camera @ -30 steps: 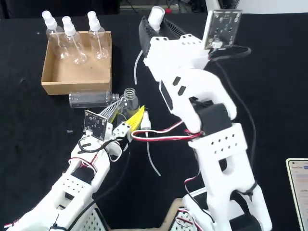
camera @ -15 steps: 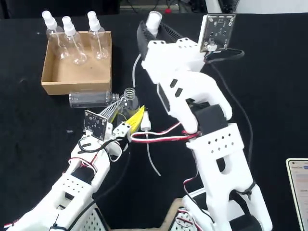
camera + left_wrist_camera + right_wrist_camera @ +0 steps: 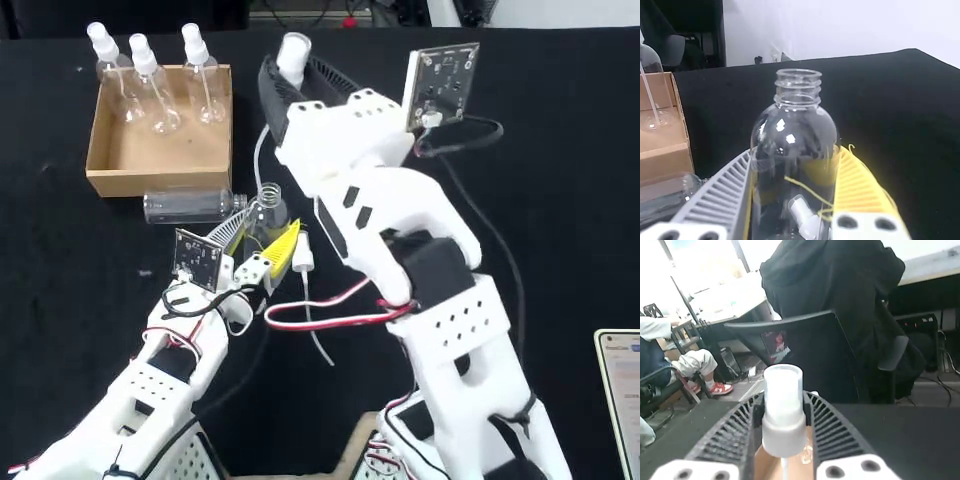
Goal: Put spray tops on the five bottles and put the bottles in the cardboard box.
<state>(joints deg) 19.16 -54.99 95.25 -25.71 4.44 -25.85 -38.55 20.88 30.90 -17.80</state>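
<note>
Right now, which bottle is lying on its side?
The loose bottle just outside the cardboard box; three capped bottles sit in the box, and the left tool holds the open bottle upright.

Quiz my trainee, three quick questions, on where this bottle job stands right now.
1. True or false: the cardboard box holds three capped bottles.
2. The right gripper is shut on: A) a spray top B) a bottle C) nothing.
3. Fill in: the left gripper holds an upright bottle whose neck is ___.
Key: 1 true; 2 A; 3 open, with no top on it.
</note>
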